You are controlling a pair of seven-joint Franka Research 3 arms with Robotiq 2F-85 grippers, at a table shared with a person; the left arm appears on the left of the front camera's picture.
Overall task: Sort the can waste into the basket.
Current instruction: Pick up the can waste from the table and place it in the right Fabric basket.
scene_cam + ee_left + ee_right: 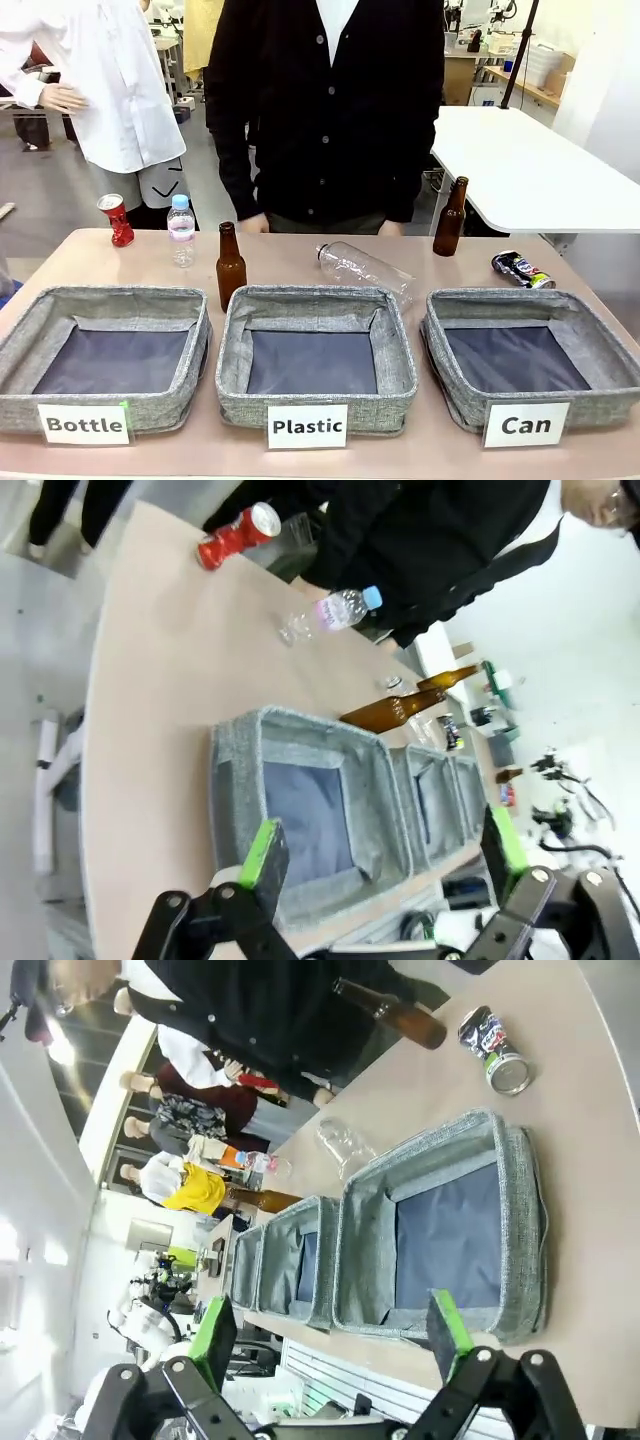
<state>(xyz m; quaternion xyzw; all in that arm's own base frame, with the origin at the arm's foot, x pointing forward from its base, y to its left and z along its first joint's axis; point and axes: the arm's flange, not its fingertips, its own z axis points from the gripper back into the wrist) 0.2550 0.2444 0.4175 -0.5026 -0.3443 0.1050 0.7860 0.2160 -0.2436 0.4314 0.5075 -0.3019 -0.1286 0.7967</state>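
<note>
The dark crushed can (521, 269) lies on its side at the table's far right, just past the far rim of the Can basket (462, 400), at that basket's 12 o'clock. Its long axis runs from 10 to 4 o'clock, silver end toward 4. The red crushed can (116, 219) stands upright well apart at the far left, at about 10 o'clock from the same basket and near a small clear water bottle (181, 228). Neither can is in the basket yet. We see the right gripper (330, 1322) spread wide and empty on the near side of the baskets. From its fingers the dark can sits at 1 o'clock, beyond the basket. The left gripper (380, 840) is likewise parted and holding nothing, with the red can off at 11 o'clock. We judge the right arm nearer the dark can and the left nearer the red one. A person in a black cardigan (330, 110) stands at the far side.
</note>
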